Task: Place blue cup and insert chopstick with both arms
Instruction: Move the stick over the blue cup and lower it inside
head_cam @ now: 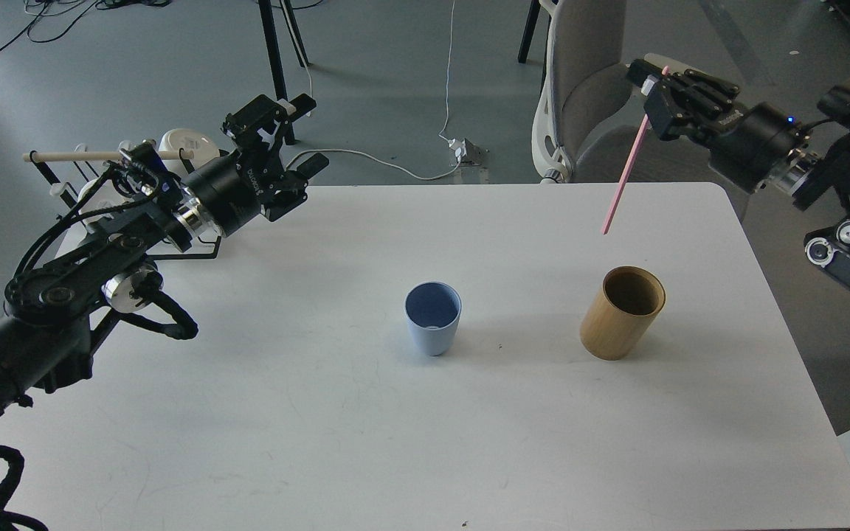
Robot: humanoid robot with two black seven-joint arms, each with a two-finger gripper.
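The blue cup [433,317] stands upright and empty at the middle of the white table [366,442]. My right gripper [655,81] is shut on the top end of the pink chopstick [623,179], which hangs slanted in the air above and behind the tan bamboo holder [622,313], clear of its rim. My left gripper [301,133] is open and empty, raised over the table's far left edge, well away from the cup.
A wire rack with white mugs [181,144] and a wooden rod stands behind my left arm. A grey office chair [602,96] is behind the table's far edge. Cables lie on the floor.
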